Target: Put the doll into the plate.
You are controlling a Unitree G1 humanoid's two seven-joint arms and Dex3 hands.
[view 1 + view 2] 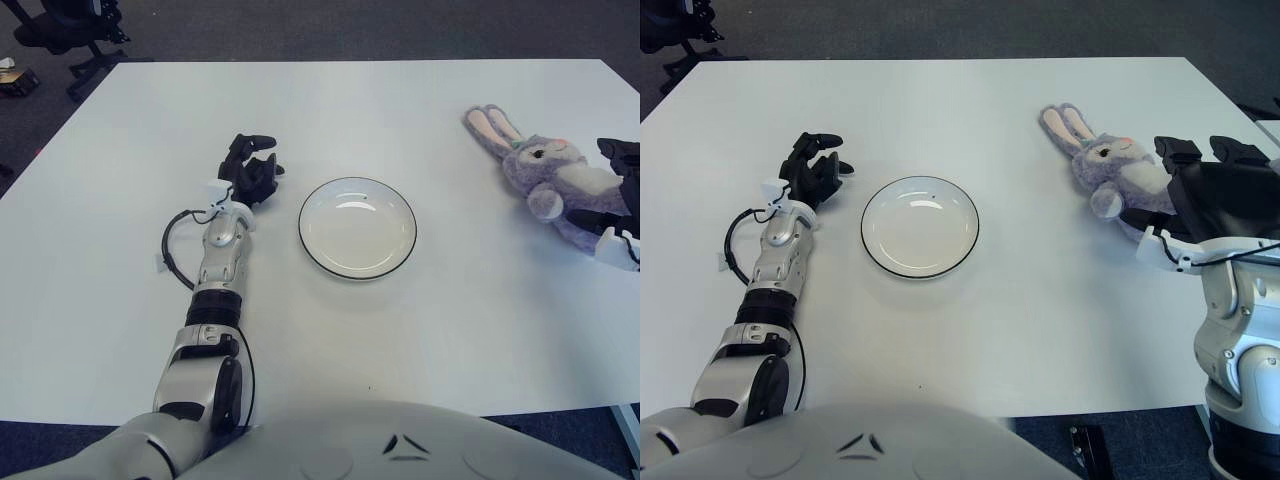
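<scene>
Right eye view shows the right hand (pixel 1205 200) draped over the plush bunny doll's (pixel 1110 170) body near the counter's (pixel 1040 330) right edge, fingers (pixel 1175 150) still spread open, not clearly clamped. A loose hold could drop it. The plate (pixel 920 226) sits well apart, path open; the left hand (pixel 812 170) idles beside it.

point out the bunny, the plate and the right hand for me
bunny (pixel 1110 163), right eye view, on its face.
plate (pixel 971 228), right eye view, on its right rim.
right hand (pixel 1220 195), right eye view, on its black back.
</scene>
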